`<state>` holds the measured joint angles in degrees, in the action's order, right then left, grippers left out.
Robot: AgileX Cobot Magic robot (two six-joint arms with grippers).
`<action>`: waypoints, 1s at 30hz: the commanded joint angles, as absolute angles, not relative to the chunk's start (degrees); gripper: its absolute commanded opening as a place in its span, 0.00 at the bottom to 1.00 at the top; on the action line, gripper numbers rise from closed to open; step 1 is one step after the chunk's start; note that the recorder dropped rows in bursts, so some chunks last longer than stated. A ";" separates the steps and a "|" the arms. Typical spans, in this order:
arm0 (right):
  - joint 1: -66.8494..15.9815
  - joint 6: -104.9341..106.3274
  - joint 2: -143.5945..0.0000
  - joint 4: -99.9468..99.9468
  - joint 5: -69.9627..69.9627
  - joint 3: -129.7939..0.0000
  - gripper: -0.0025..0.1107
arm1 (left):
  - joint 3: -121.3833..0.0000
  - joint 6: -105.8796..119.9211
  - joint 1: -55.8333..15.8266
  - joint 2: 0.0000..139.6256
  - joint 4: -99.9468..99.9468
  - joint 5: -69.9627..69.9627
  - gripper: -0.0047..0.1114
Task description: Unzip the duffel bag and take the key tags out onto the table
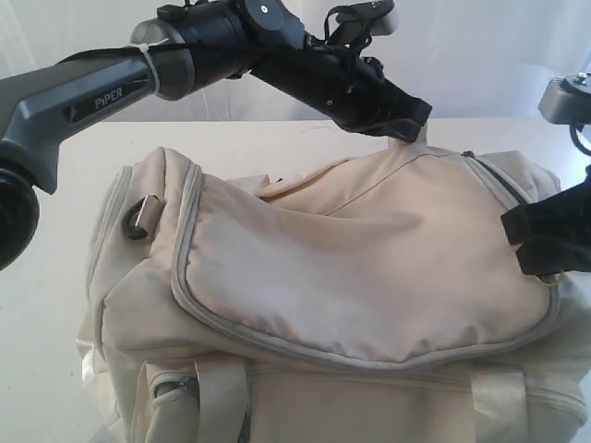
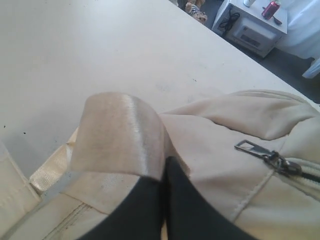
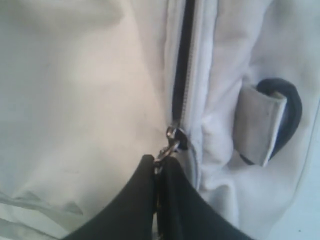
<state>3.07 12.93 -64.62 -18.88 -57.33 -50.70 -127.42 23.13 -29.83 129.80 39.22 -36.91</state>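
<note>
Unzipping step: the duffel bag [image 1: 351,268] sits on the bench [image 1: 111,148], clear of its far edge, left jaws clamped shut on its webbing handle [image 2: 120,135], right jaws shut on the zipper pull [image 3: 169,145], which next needs a steady drag along the track.

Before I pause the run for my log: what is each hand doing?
Left hand: closed, pinching a webbing strap of the duffel bag.
Right hand: closed on the bag's zipper pull.

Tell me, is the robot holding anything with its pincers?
Yes, both. The left pincer pinches a webbing strap of the duffel bag, at the strap's folded loop. The right pincer pinches the zipper pull by its metal tab.
</note>
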 commanded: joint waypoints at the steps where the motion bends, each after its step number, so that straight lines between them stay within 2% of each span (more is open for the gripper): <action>1: 3.50 12.91 -61.47 -17.46 -62.99 -50.74 0.02 | -128.05 22.75 -28.61 128.57 38.48 -34.32 0.04; 10: 3.38 13.03 -55.51 -18.52 -67.01 -49.01 0.02 | -128.05 22.75 -28.50 128.57 38.48 -33.99 0.04; 30: 3.38 19.72 -51.11 -31.44 -62.12 -31.22 0.02 | -128.05 22.86 -28.50 128.57 38.48 -33.43 0.04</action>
<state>3.35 18.49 -51.62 -31.21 -58.58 -32.25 -127.51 22.16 -29.49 129.73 39.02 -37.86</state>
